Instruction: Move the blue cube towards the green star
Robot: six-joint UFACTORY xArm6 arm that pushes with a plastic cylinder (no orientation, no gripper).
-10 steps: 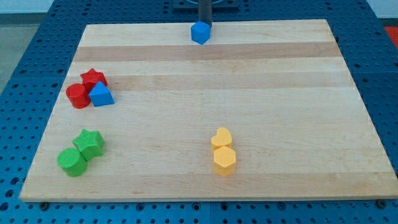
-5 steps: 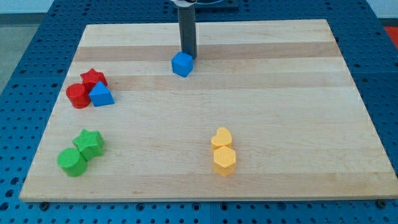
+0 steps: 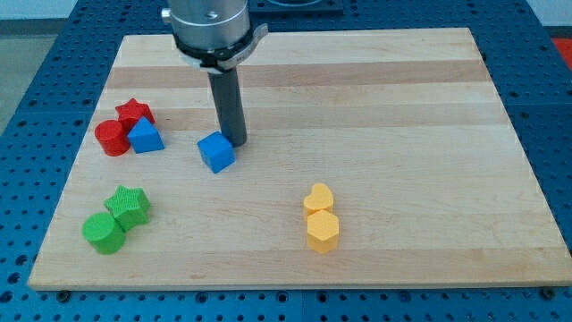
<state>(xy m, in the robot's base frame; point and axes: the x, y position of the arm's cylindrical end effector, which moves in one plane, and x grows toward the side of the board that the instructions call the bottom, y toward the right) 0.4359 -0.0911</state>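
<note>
The blue cube lies on the wooden board, left of its middle. My tip touches the cube's upper right side. The green star sits near the view's lower left, well below and left of the cube. A green cylinder touches the star's lower left.
A red star, a red cylinder and a blue triangular block cluster at the left edge, left of the cube. A yellow heart and a yellow hexagon sit right of the board's lower middle.
My tip has pushed the blue cube from the board's top edge down and to the left, towards the green star. The other blocks have not moved.
</note>
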